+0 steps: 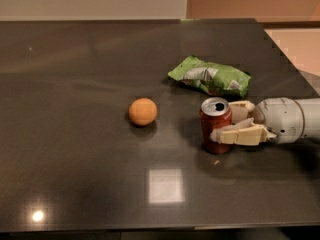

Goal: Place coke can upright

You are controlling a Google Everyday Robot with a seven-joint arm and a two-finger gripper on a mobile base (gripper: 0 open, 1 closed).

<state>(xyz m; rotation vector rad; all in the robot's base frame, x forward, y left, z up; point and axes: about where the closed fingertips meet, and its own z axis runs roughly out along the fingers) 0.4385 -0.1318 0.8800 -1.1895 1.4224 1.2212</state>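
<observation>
On the right side of the dark table (75, 159), the coke can (212, 121) stands up straight. Its silver top with the little hole faces up. The can is red, and its bottom sits flat on the table.

The gripper (223, 123) comes in from the right and is at the can. One of its fingers (242, 134) lies across the front of the can, low on its side, and touches it. The other finger goes behind the can on the right, up near the top. The can is between the two fingers, but the gripper is opening and not holding it.

The arm (287, 120) is white and round. It lies low and flat, close over the table, and points left. It goes out of the picture at the right edge.

A green and silver snack bag (210, 76) lies just behind the can and the gripper, not touching them. An orange ball (143, 111) sits on the table to the left of the can, a bit apart from it.
</observation>
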